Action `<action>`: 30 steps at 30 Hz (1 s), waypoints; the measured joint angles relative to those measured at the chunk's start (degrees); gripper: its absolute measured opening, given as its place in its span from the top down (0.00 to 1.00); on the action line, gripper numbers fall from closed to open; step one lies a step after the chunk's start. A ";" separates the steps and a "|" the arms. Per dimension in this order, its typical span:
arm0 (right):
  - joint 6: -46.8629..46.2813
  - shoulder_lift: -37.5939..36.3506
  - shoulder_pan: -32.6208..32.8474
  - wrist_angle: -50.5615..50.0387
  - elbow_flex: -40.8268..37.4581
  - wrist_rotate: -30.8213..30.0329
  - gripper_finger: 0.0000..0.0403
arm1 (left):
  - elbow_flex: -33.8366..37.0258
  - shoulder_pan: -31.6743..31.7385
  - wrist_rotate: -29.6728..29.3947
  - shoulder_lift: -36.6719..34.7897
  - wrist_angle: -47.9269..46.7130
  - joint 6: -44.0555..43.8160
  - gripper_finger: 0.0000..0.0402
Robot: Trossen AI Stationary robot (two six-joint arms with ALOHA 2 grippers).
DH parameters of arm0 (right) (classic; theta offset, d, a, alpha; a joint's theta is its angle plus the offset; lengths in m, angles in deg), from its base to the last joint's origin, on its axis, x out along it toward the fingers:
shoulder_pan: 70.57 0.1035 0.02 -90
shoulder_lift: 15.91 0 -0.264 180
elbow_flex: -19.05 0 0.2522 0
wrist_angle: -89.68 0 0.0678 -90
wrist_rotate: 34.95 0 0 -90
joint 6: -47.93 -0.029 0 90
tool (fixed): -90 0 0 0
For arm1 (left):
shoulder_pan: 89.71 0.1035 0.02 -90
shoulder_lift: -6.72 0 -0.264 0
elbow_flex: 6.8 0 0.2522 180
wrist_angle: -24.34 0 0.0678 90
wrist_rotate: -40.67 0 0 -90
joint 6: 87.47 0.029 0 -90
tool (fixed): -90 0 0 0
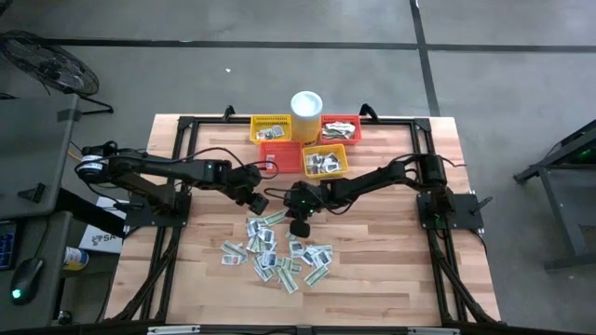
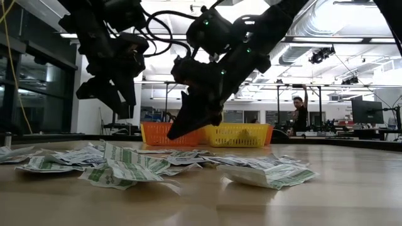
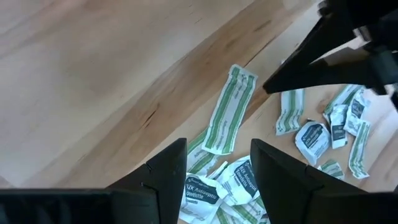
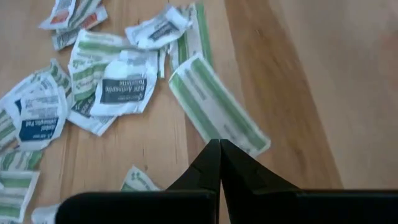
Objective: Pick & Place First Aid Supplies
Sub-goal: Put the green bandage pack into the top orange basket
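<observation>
The first aid supplies (image 1: 279, 253) lie as a loose heap of small white and green-striped sachets in the middle of the wooden table (image 1: 400, 270). My left gripper (image 1: 253, 200) hangs open above the heap's far left edge, and several sachets (image 3: 214, 186) show between its fingers, well below them. My right gripper (image 1: 298, 226) is shut and slants down at the heap's far side. Its tips (image 4: 219, 144) are right at a long green-striped strip (image 4: 217, 106) that lies flat on the wood. My right gripper points its shut tips (image 2: 173, 135) slantwise down from the table's far right, at the near end of the long green-striped strip (image 3: 227, 109). I cannot tell whether the tips touch the strip or the wood.
At the table's far edge stand a yellow basket (image 1: 272, 128), a red one (image 1: 340, 126), another yellow one (image 1: 324, 160) and a white cup (image 1: 305, 104). A black frame (image 1: 186, 123) runs around the work area. A person (image 2: 300, 110) stands in the room beyond.
</observation>
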 joint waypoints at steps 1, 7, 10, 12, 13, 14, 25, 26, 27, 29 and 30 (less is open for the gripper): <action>0.11 0.00 -0.04 0.05 0.06 -0.22 1.00 | 0.00 -0.13 -0.01 0.21 -0.07 -0.31 0.56; 0.13 0.74 -0.04 1.39 0.11 -0.11 1.00 | -0.02 -1.98 -0.56 0.81 0.34 -2.00 0.56; -0.11 1.73 -0.04 2.22 0.09 0.69 1.00 | -0.10 -2.45 -0.87 1.22 0.45 -3.10 0.56; -0.72 2.20 -0.02 1.73 0.09 1.45 1.00 | -0.09 -2.75 -0.55 2.25 0.83 -3.79 0.56; -1.05 2.62 -0.04 2.40 0.11 1.58 1.00 | -0.09 -3.06 -0.01 2.82 0.96 -4.30 0.56; -1.36 3.07 0.00 2.46 0.11 1.60 1.00 | -0.09 -3.28 0.59 3.32 1.57 -4.58 0.56; -7.08 4.00 0.01 1.94 0.22 0.01 1.00 | -0.11 -4.07 1.22 7.01 4.74 -6.39 0.56; -7.89 4.00 0.00 2.10 0.22 -0.04 1.00 | -0.07 -4.07 1.23 7.05 4.42 -6.79 0.56; -8.62 4.04 0.00 2.11 0.21 -0.26 1.00 | -0.07 -4.07 1.23 7.48 4.77 -7.13 0.56; -9.42 4.05 0.00 2.15 0.20 -0.93 1.00 | -0.17 -4.07 1.15 8.87 5.60 -7.80 0.56; -9.66 4.07 0.00 2.17 0.20 -1.18 1.00 | -0.08 -4.07 0.88 9.37 4.81 -7.97 0.56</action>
